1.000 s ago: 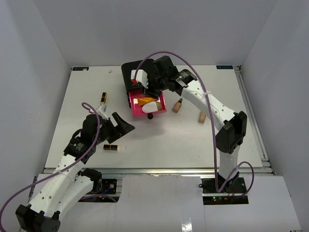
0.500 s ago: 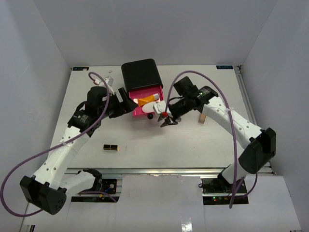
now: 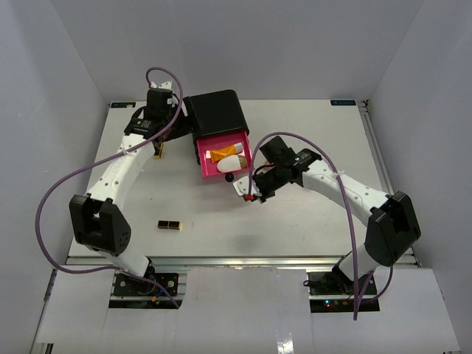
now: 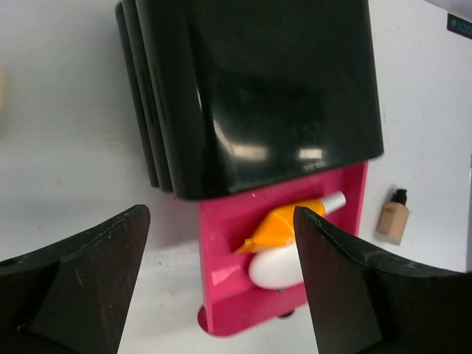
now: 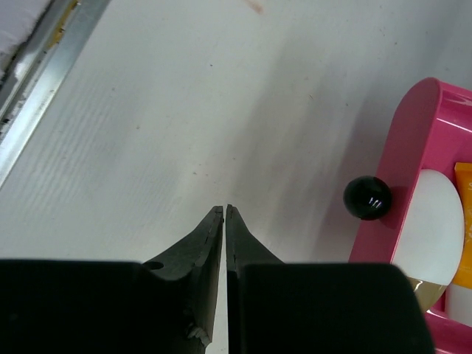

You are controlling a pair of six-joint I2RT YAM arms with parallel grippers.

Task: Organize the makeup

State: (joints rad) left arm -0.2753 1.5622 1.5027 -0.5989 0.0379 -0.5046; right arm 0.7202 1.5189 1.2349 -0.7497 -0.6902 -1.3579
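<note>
The pink drawer (image 3: 214, 169) of the black box (image 3: 214, 112) stands open. In it lie the orange white-capped tube (image 3: 221, 153) and the white egg shape (image 3: 231, 161). My left gripper (image 3: 168, 127) is open and empty at the box's left side; its view looks down on the tube (image 4: 295, 221), the egg (image 4: 276, 267) and one tan bottle (image 4: 392, 217) beyond the drawer. My right gripper (image 3: 250, 195) is shut and empty (image 5: 224, 210), just right of the drawer's black knob (image 5: 367, 198). One lipstick case (image 3: 169, 224) lies at the front left, another (image 3: 157, 151) under my left arm.
The drawer's front wall (image 5: 402, 140) and the egg (image 5: 431, 228) sit close to my right fingers. My right arm (image 3: 332, 184) lies across the right middle of the table and hides the tan bottles in the top view. White walls enclose the table.
My left gripper has swung from the drawer's left side up to the back left of the black box. My right gripper has shifted down and slightly right, near the knob.
</note>
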